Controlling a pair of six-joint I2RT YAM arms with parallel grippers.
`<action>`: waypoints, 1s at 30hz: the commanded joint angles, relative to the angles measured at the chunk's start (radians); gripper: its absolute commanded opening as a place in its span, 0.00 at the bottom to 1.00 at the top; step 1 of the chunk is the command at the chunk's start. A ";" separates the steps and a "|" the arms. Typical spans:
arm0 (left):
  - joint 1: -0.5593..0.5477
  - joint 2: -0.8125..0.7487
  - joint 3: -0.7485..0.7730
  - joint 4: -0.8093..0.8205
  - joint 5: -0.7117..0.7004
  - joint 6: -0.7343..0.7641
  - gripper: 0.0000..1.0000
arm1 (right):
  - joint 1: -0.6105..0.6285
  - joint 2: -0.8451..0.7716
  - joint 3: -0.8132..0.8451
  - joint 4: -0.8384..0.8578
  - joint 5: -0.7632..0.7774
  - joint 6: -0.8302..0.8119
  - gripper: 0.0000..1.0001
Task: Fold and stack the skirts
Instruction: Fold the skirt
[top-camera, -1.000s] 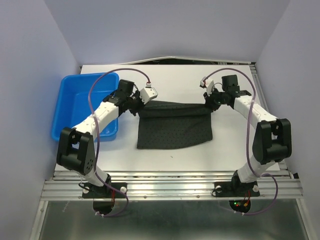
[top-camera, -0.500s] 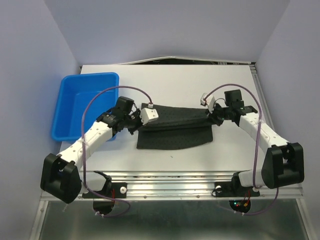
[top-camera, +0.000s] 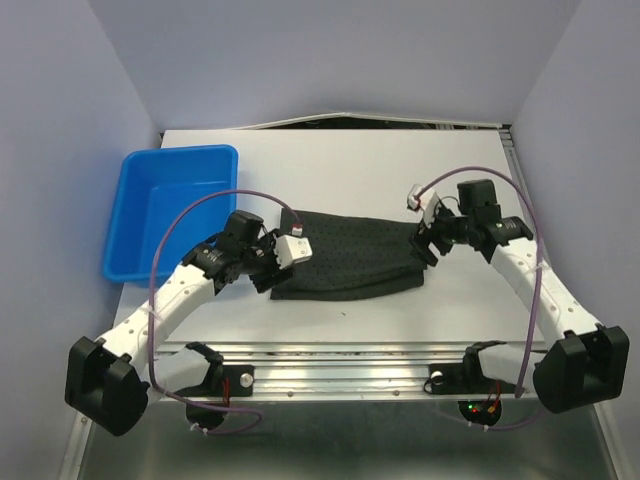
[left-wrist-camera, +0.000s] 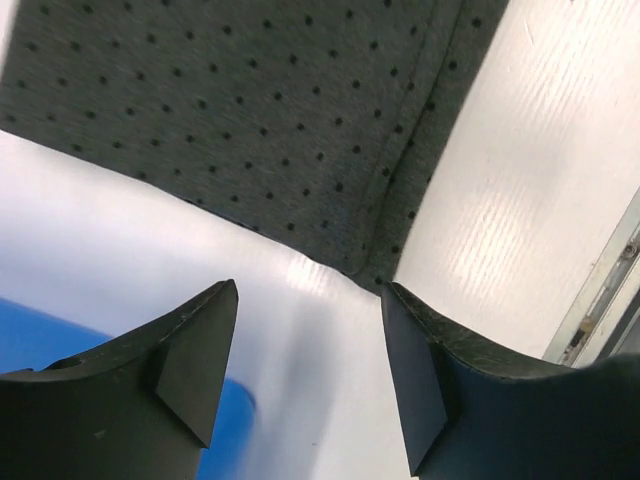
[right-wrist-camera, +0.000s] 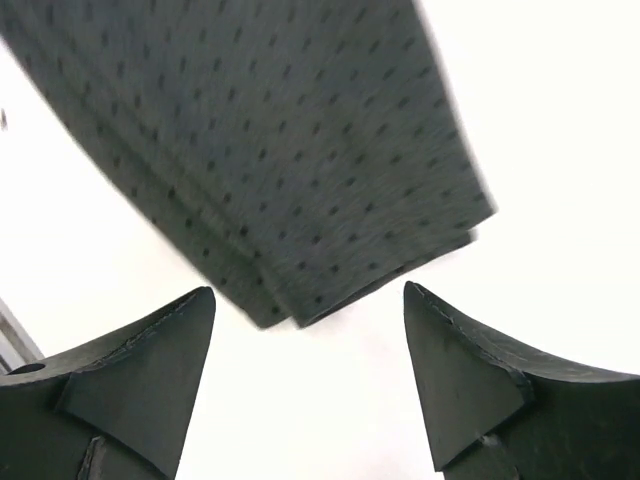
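Since the counter (top-camera: 350, 160) is the broadest thing, start there: one skirt (top-camera: 350, 262) lies on it, folded into a long band across the middle and nearer the near edge than the far one. Its near left corner sits close to that edge, so I judge a careless drag could pull cloth over the rail. At the right end the layers show as stepped hems rather than one line; a pinch that catches only the top layer would likely peel the fold open. A blue tub (top-camera: 180, 152) stands at the left edge, just beside the left forearm, and a wide swing could knock it. The left end effector (left-wrist-camera: 308, 300) hovers released over the skirt's near left corner, nothing between its jaws. The right end effector (right-wrist-camera: 308, 290) hangs likewise released and empty above the right end. Nothing blocks either from the cloth.
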 joint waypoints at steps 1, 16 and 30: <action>-0.002 0.028 0.061 -0.004 0.023 -0.028 0.68 | 0.000 0.056 0.188 0.012 -0.017 0.138 0.79; -0.017 0.441 0.115 0.191 -0.049 -0.226 0.50 | 0.000 0.577 0.271 0.076 0.099 0.301 0.58; -0.124 0.466 0.196 0.162 -0.051 -0.356 0.47 | 0.000 0.889 0.800 0.138 0.207 0.429 0.62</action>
